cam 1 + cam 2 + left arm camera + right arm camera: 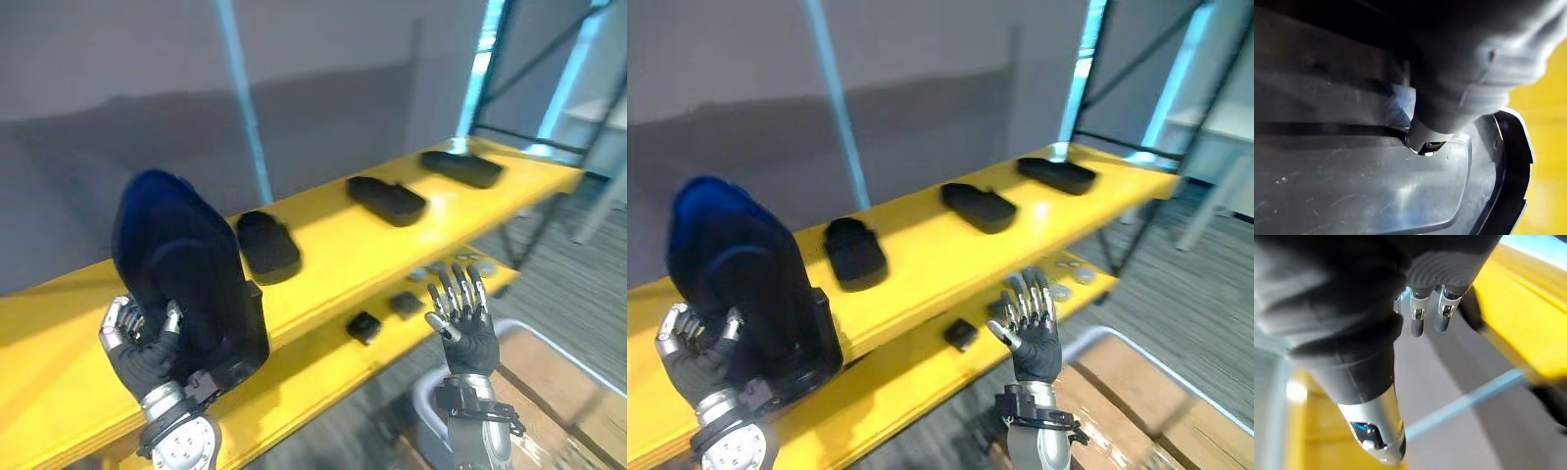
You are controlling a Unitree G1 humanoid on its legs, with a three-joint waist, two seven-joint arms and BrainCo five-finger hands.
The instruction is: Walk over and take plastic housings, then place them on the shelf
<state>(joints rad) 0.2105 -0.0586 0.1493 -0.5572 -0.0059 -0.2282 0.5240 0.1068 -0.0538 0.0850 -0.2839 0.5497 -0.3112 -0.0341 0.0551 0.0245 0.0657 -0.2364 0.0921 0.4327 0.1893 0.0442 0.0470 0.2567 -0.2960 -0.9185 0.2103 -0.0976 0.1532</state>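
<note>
Left hand [142, 343]: fingers and thumb curled round the lower edge of a dark housing [186, 264]. I hold it upright over the left end of the yellow shelf [328, 245]. I cannot tell whether it touches the top board.

Three more housings [386, 199] lie flat in a row along the top board, well apart from one another.

Right hand [468, 328]: in front of the shelf's lower board, fingers straight and spread, holding nothing.

Small parts [364, 326] sit on that lower board.
</note>
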